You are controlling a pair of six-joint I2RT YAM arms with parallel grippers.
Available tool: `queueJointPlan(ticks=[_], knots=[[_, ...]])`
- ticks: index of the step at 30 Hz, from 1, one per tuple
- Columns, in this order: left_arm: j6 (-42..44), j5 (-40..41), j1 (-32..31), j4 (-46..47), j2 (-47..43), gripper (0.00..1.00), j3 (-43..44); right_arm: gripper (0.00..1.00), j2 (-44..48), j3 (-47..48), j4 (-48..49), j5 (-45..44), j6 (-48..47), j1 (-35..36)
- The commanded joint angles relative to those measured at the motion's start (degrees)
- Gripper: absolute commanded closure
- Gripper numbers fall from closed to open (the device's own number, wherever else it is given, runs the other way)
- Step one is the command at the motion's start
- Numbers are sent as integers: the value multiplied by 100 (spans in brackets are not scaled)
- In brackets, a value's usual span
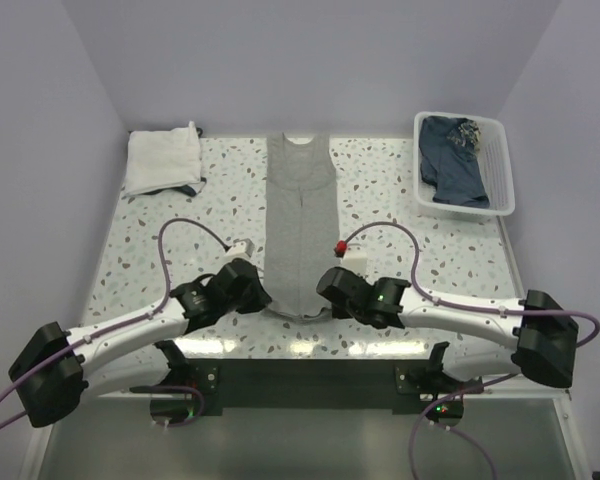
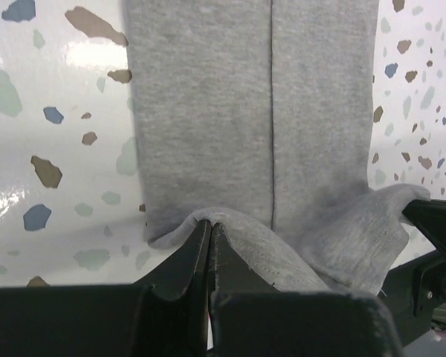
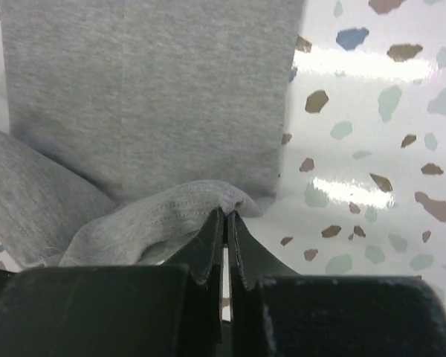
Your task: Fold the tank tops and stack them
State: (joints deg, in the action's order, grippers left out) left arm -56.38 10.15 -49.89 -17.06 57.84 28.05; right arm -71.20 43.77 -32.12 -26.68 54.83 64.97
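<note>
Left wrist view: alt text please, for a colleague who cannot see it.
The left gripper is shut on the near hem of the grey tank top, bunched up there. The rest lies as a narrow strip on the speckled table.

Tally by kind
Two tank tops: grey tank top, white tank top. One basket, one blue garment. Two grippers: left gripper, right gripper.

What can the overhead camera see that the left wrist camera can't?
Only overhead: the folded white top at the table's far left, and the white basket holding blue clothing at the far right. Only the left wrist: a close view of the left tool shut on the hem's corner, which sits slightly raised. Both: the grey tank top lying on the speckled table.
</note>
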Motion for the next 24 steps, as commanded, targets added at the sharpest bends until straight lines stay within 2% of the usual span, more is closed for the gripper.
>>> queueJointPlan(ticks=[1, 10, 19, 24], knots=[[504, 48, 163, 624, 270, 100, 437, 100, -279, 465, 460, -364, -481, -142], [953, 101, 471, 1064, 1150, 100, 1123, 100, -992, 1124, 847, -531, -1009, -538], [1401, -232, 1270, 1336, 1809, 100, 1756, 100, -1563, 1670, 1146, -338, -1501, -1363], [1525, -444, 1578, 1574, 2494, 100, 2186, 100, -1984, 2012, 1366, -101, -1773, -1803]])
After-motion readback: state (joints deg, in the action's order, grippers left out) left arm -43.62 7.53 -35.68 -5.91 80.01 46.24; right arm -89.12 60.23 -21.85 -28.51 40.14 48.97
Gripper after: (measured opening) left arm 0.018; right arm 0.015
